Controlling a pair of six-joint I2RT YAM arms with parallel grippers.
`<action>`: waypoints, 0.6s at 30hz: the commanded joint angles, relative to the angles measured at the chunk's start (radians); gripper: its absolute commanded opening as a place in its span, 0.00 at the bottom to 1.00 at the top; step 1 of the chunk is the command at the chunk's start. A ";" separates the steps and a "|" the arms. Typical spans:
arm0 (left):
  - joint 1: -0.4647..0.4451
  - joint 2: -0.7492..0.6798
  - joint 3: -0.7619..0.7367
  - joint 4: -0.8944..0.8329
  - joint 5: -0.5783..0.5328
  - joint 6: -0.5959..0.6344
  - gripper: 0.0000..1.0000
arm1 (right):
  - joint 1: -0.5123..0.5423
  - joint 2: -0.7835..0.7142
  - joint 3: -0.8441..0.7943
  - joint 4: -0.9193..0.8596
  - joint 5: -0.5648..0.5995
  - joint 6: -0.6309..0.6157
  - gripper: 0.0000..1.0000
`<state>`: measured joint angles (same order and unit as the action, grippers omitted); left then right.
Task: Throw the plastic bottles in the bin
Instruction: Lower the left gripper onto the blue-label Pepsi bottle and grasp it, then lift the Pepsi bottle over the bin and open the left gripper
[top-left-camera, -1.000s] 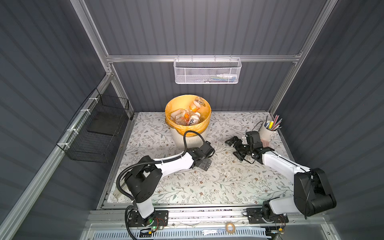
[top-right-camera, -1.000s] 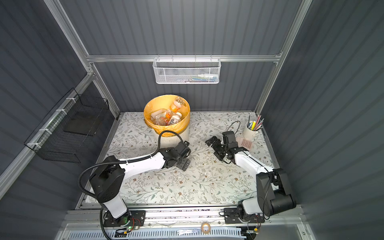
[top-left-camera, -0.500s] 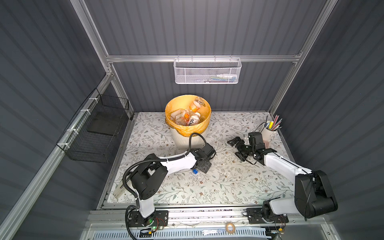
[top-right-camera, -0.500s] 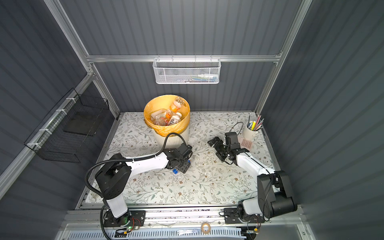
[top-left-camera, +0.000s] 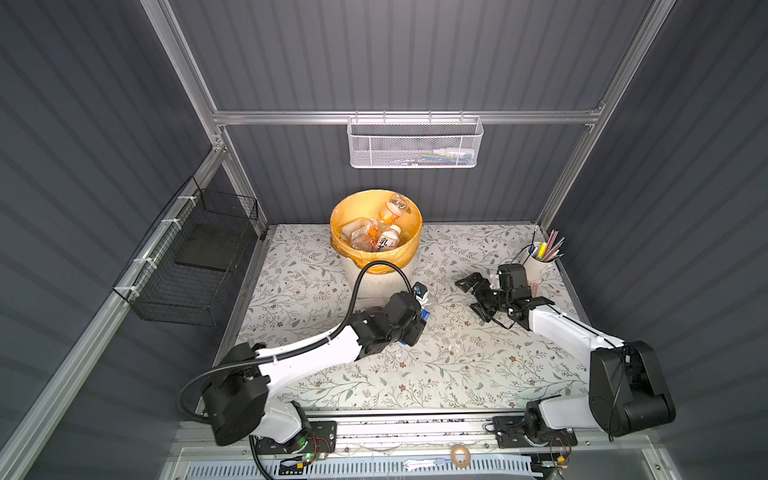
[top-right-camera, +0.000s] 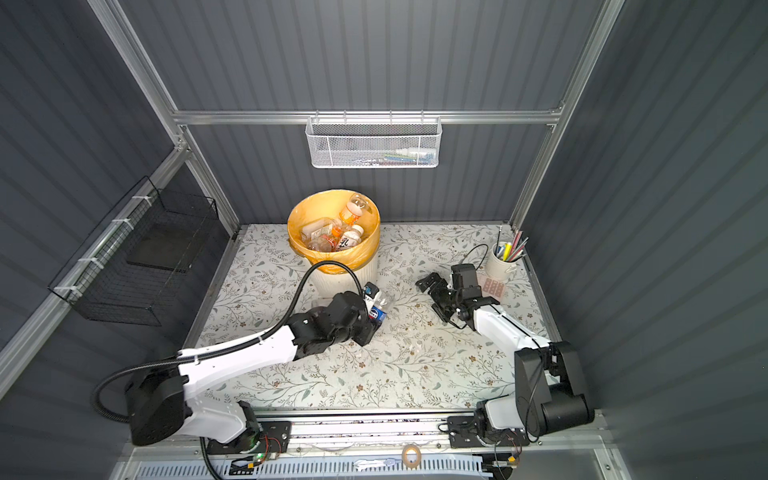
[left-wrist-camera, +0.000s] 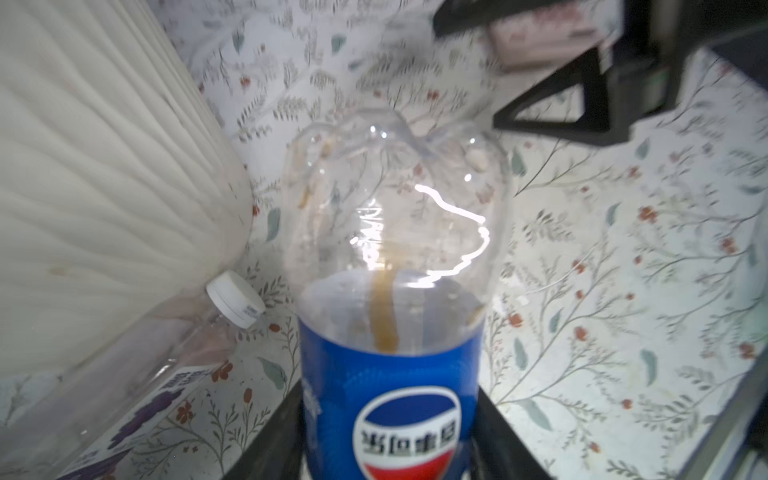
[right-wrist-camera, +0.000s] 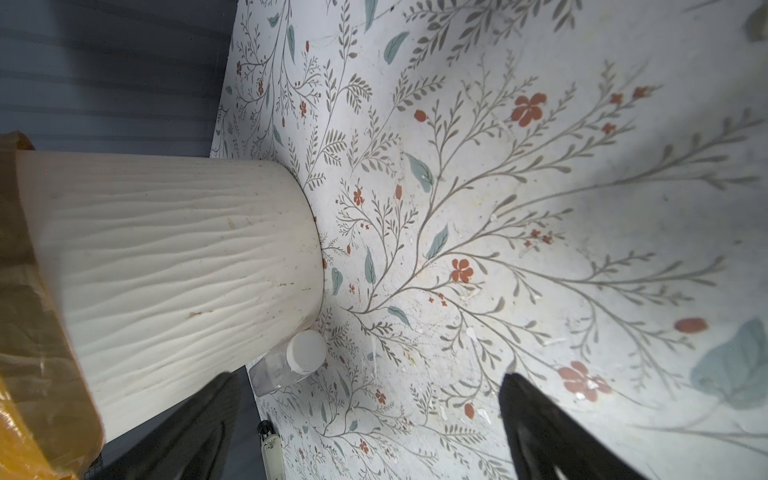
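On a table covered with a floral cloth (top-left-camera: 457, 365), two robot arms reach in from the near edge, seen from above. At the back centre stands the bin (top-left-camera: 383, 282), a cream ribbed wastebasket lined with an orange bag folded over its rim. Several plastic bottles (top-left-camera: 376, 235) lie heaped inside it, mostly clear, with orange and white labels.

The left gripper (top-left-camera: 420, 309) is just beside the front right of the bin's base. It is closed on a clear bottle with a blue label (top-left-camera: 428, 303). In the left wrist view this bottle (left-wrist-camera: 395, 249) fills the middle of the frame. Black fingers (left-wrist-camera: 270, 436) press against the label on both sides, and the clear, dimpled end points away from the arm. A streak of brown liquid shows inside.

A second bottle (left-wrist-camera: 166, 353), clear with a white cap and a purple and white label, lies on its side on the cloth. It rests against the foot of the bin, and the right wrist view shows it (right-wrist-camera: 286, 365) there too.

The right gripper (top-left-camera: 473, 296) hangs over bare cloth to the right of the bin, well apart from both bottles. Its jaws are spread wide and hold nothing. Behind it, near the right wall, stand a white cup of pens (top-left-camera: 536, 264) and a pink calculator (top-right-camera: 492, 287).
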<state>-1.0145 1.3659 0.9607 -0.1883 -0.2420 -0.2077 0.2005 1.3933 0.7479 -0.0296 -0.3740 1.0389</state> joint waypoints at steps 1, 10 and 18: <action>-0.010 -0.149 -0.028 0.135 -0.132 0.055 0.55 | -0.009 -0.013 -0.010 0.002 -0.001 -0.004 0.99; 0.030 -0.212 0.267 0.142 -0.383 0.378 0.56 | -0.026 -0.019 -0.010 0.006 -0.010 -0.008 0.99; 0.351 0.031 0.579 -0.108 -0.203 0.284 0.62 | -0.035 -0.046 -0.022 0.010 -0.011 -0.008 0.99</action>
<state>-0.7265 1.3224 1.4864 -0.1413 -0.4843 0.0971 0.1745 1.3705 0.7422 -0.0265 -0.3782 1.0389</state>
